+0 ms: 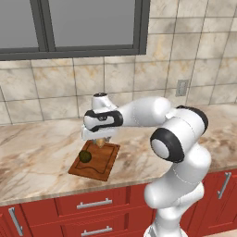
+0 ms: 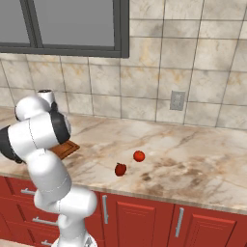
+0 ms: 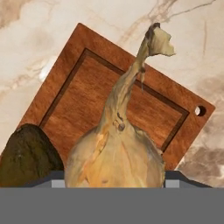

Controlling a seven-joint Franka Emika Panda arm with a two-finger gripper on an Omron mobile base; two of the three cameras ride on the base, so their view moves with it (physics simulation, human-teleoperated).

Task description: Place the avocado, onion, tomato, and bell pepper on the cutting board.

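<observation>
Marble counter [image 1: 37, 157] under the window, and the cutting board [image 3: 131, 105] sits dead centre in the hand view with the avocado [image 3: 26, 153] already on it, lower left. Gripper [image 1: 99, 141] is clamped on the onion [image 3: 116, 153], stalk pointing up-frame, hanging right over the board, probably just above it. Tomato [image 2: 139, 156] and bell pepper [image 2: 120, 169] wait mid-frame in the right base view.

Marble countertop [image 1: 37, 143], beige with brown veining, running along a tiled backsplash [image 2: 144, 77]. Dark-framed window [image 1: 69, 28] set above the tiles. Grey wall outlet [image 2: 177, 100] on the backsplash, also seen at [image 1: 182, 87]. Red cabinet fronts [image 2: 144, 222] below the counter edge, fitted with silver bar handles [image 1: 94, 203], some horizontal, some vertical.
</observation>
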